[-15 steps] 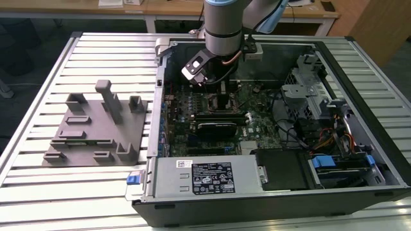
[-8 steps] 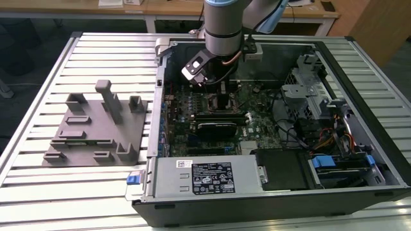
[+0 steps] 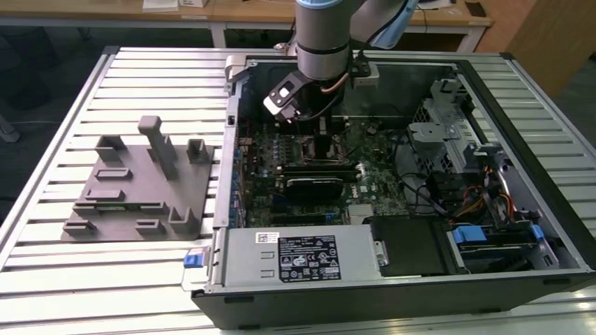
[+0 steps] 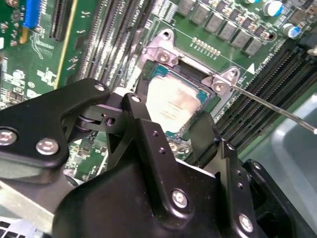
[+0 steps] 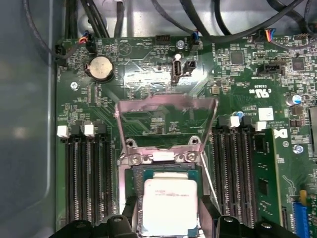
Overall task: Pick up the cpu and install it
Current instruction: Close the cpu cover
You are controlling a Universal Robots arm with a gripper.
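The cpu [image 5: 169, 198], a small square chip with a silvery-white top on a green base, lies level in the open socket [image 5: 126, 163] on the green motherboard [image 5: 148, 74]. My gripper [image 5: 169, 210] is directly above it, one black finger at each of two opposite edges of the chip, and the jaws are part open. In the second wrist view the cpu [image 4: 171, 101] shows between the two fingers [image 4: 134, 106]. In the exterior view the gripper [image 3: 319, 134] reaches down into the open computer case [image 3: 484, 77].
The socket's metal load plate [image 5: 166, 106] is flipped up and open, and its thin lever [image 4: 277, 106] sticks out sideways. Memory slots [image 5: 84, 178] flank the socket. A grey fixture [image 3: 139, 188] lies on the slatted table at the exterior view's left. The power supply [image 3: 298, 255] fills the case's near side.
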